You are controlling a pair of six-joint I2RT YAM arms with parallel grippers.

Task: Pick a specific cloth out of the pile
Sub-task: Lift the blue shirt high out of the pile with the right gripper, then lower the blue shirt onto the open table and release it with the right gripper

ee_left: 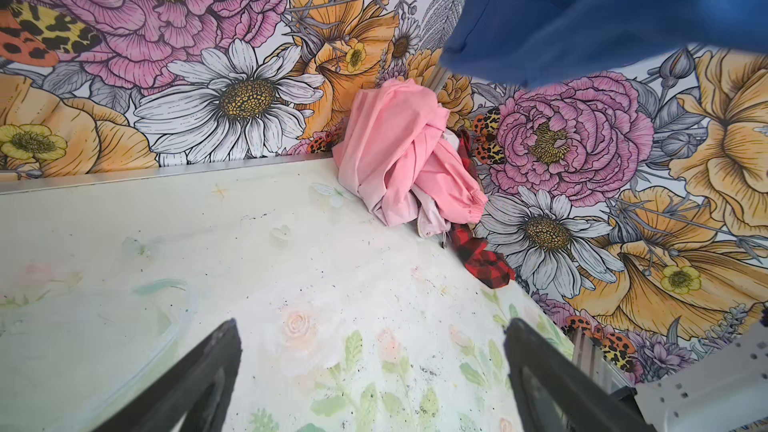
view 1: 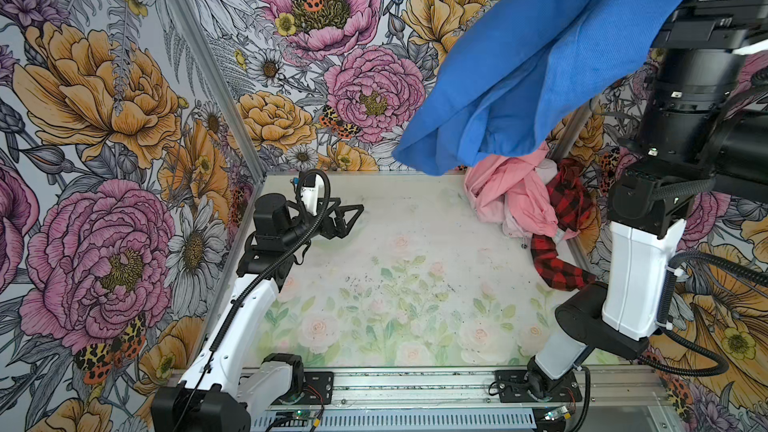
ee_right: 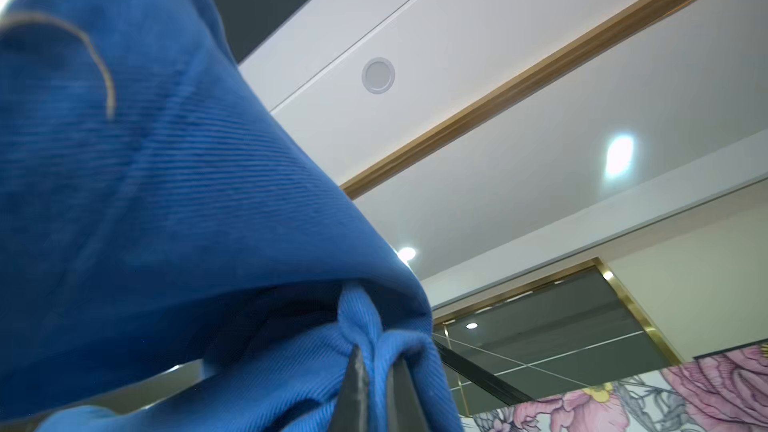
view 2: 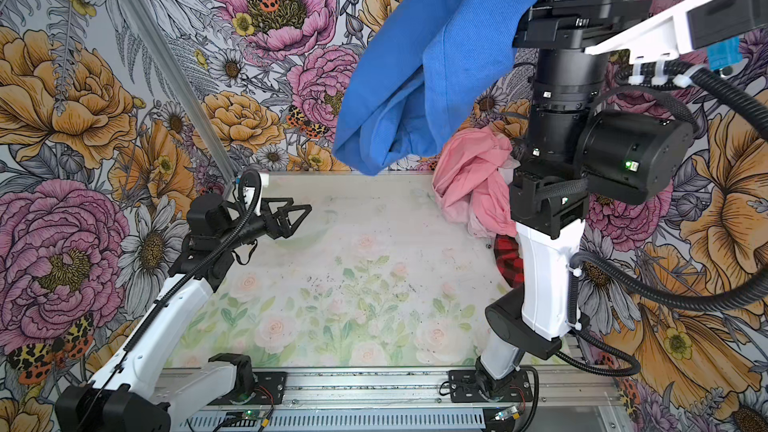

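In both top views I'm holding the cloth point(view 1: 519, 56) point(view 2: 415, 76) high over the table point(view 1: 395, 251), its blue folds hanging above the back-right corner. The pile point(view 1: 515, 197) point(view 2: 469, 184) is lying in that corner, pink on top w/ red-black check trailing toward the front. My left gripper point(view 1: 347, 218) point(view 2: 297, 216) is hovering low at back-left, jaws spread wide w/ nothing btwn them. Left wrist view: my fingers point(ee_left: 199, 367) are standing far apart over bare table, w/ the pile point(ee_left: 399, 151) ahead and the cloth point(ee_left: 602, 6) hanging above, apart from it. Right wrist view: my right gripper point(ee_right: 376, 363) is pinching a bunched fold of the cloth point(ee_right: 166, 201), jaws nearly together on it, the rest draping over.
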